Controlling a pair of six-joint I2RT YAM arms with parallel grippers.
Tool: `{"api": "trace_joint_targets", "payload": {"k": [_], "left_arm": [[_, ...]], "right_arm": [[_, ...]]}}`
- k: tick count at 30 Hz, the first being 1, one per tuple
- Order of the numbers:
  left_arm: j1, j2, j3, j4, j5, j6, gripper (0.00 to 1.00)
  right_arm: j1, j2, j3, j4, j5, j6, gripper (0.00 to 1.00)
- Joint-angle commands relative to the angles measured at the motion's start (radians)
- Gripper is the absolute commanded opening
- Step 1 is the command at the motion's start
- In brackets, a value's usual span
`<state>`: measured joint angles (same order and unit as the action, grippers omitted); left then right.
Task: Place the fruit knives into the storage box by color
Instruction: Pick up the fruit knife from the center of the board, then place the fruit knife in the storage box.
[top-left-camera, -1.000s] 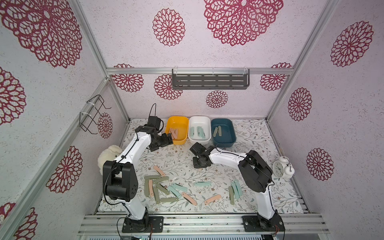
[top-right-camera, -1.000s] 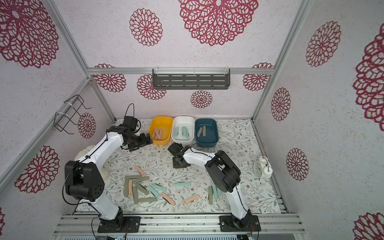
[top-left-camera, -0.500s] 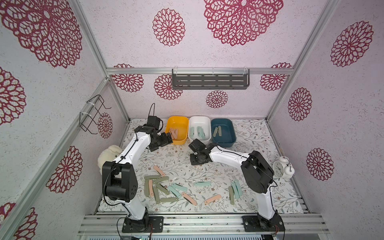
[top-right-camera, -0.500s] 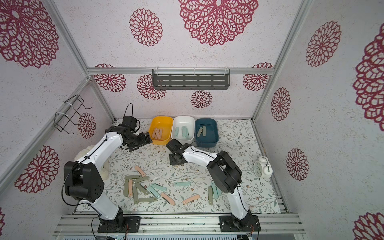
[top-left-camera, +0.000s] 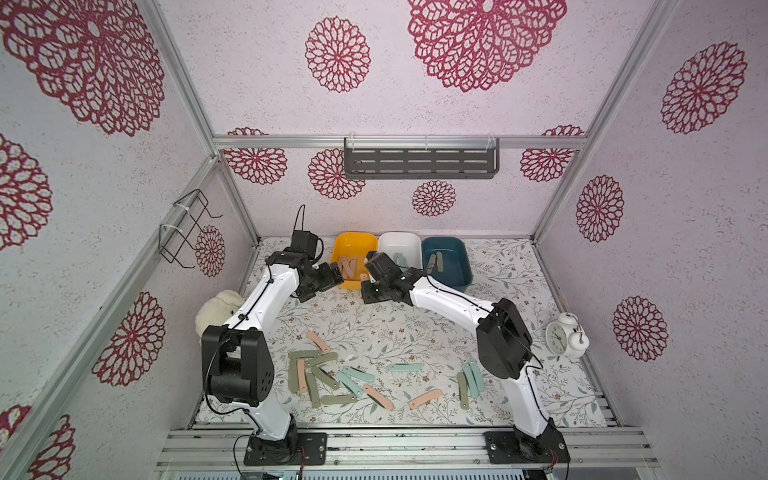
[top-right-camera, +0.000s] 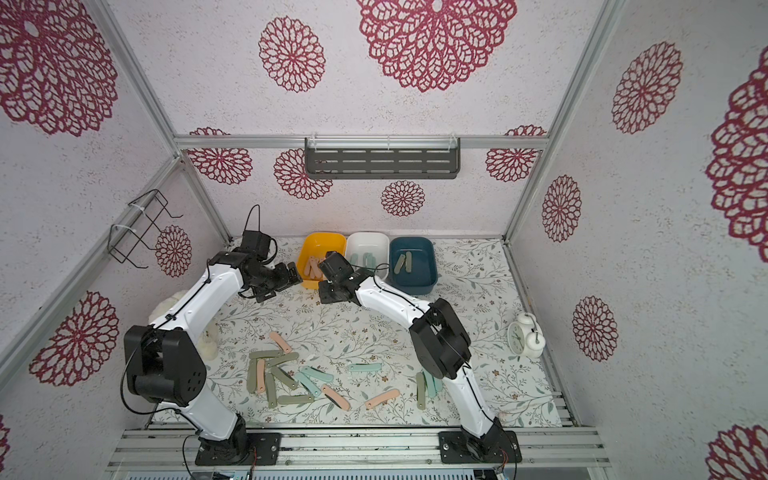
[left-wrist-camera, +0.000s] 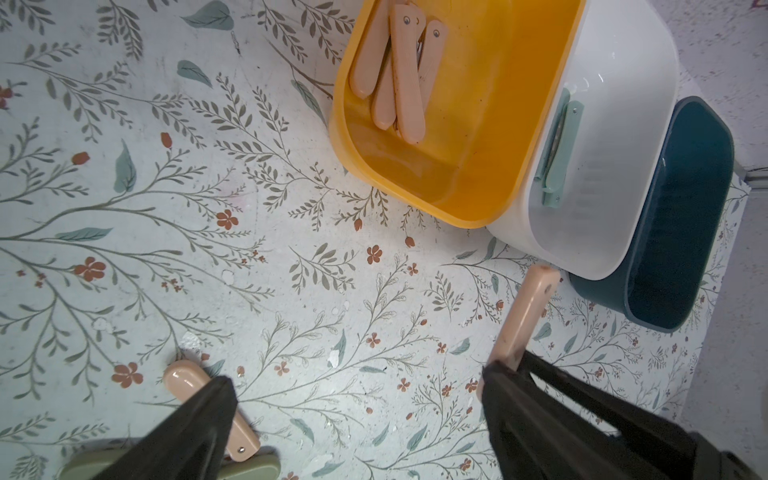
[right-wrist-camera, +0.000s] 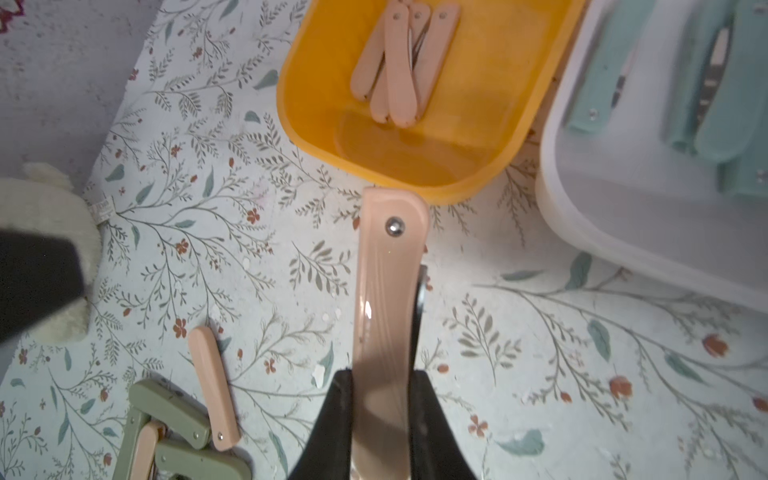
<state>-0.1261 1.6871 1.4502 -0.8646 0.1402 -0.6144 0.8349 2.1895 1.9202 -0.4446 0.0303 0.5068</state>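
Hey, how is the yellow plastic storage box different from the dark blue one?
The yellow plastic storage box holds several peach-pink fruit knives; the dark blue plastic storage box holds two olive grey-green fruit knives. The yellow box ends the row on the robot's left, the blue box on its right, with a white box between them. Both are open, rounded tubs of like size.

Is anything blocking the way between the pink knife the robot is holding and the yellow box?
Nothing visible is. The right pincer is shut on the peach-pink flat plastic fruit knife, whose tip nearly reaches the yellow plastic storage box. Only that box's near wall lies ahead.
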Motion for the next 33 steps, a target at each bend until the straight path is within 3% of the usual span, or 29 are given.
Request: {"api": "trace_joint_targets", "payload": {"k": [1, 7, 14, 22, 33], "left_arm": [[0.013, -0.053, -0.008, 0.025, -0.023, -0.007, 0.97], [0.019, -0.044, -0.008, 0.024, -0.017, -0.007, 0.97], [0.020, -0.028, -0.001, 0.018, -0.027, 0.000, 0.97], [0.020, -0.015, -0.029, 0.031, -0.007, -0.008, 0.97], [0.016, -0.085, -0.097, 0.073, 0.034, -0.039, 0.97]], "right_arm": [[-0.034, 0.087, 0.138, -0.020, 0.003, -0.057, 0.13], [-0.070, 0.311, 0.474, -0.074, 0.012, -0.098, 0.13], [-0.104, 0.621, 1.010, -0.210, 0.001, -0.095, 0.13], [-0.114, 0.648, 1.023, -0.155, -0.040, -0.103, 0.24], [-0.114, 0.542, 1.026, -0.223, -0.062, -0.140, 0.41]]}}
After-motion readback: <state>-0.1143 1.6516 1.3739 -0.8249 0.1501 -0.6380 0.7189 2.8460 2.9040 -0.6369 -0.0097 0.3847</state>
